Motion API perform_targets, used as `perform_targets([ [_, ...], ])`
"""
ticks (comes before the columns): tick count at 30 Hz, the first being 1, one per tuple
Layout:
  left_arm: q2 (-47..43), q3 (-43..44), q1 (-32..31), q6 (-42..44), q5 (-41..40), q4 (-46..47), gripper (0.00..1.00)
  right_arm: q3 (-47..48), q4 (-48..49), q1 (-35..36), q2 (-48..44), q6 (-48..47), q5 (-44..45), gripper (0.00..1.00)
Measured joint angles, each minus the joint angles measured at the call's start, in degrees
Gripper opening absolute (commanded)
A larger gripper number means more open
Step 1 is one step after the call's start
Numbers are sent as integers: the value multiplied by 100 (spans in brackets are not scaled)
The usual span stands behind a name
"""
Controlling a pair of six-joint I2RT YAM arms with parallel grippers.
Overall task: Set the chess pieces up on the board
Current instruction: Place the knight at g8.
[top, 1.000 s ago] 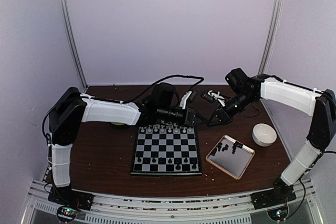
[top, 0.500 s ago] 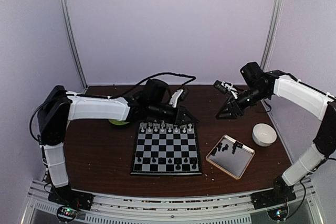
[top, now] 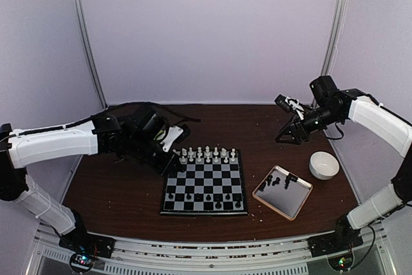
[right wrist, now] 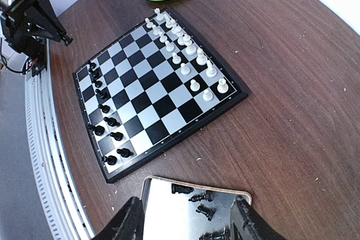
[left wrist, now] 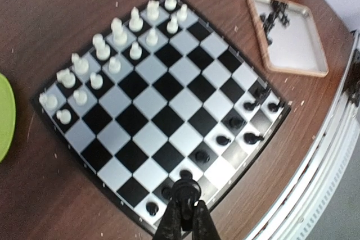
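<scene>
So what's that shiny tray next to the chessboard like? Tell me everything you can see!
The rectangular metal tray has a thin tan rim and a shiny, mirror-like floor. It lies flat on the brown wooden table, turned at an angle, just right of the grey-and-black chessboard and not touching it. A few small black chess pieces are huddled at its far end and seem to lie on their sides. The rest of its floor is bare. A white bowl sits close by.

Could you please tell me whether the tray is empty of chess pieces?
No, several black chess pieces lie in the tray, seen from the right wrist.
</scene>
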Motion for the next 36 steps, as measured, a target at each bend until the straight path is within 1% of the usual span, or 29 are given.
perform_targets([
  [6,-310,-826,-262,-238,-280,-514,0,-35,0,0,42,-83,7,53],
  [10,-358,-1108,-442,-389,-348,-619,0,-44,2,0,42,-127,7,53],
  [14,-214,-1117,-634,-433,-365,-555,0,-46,0,0,42,-153,9,52],
  [20,461,-975,-850,-426,-404,-522,0,-83,-2,0,44,-173,13,52],
  [36,1040,-551,-861,-227,-466,-501,0,-85,-4,0,74,-260,11,52],
])
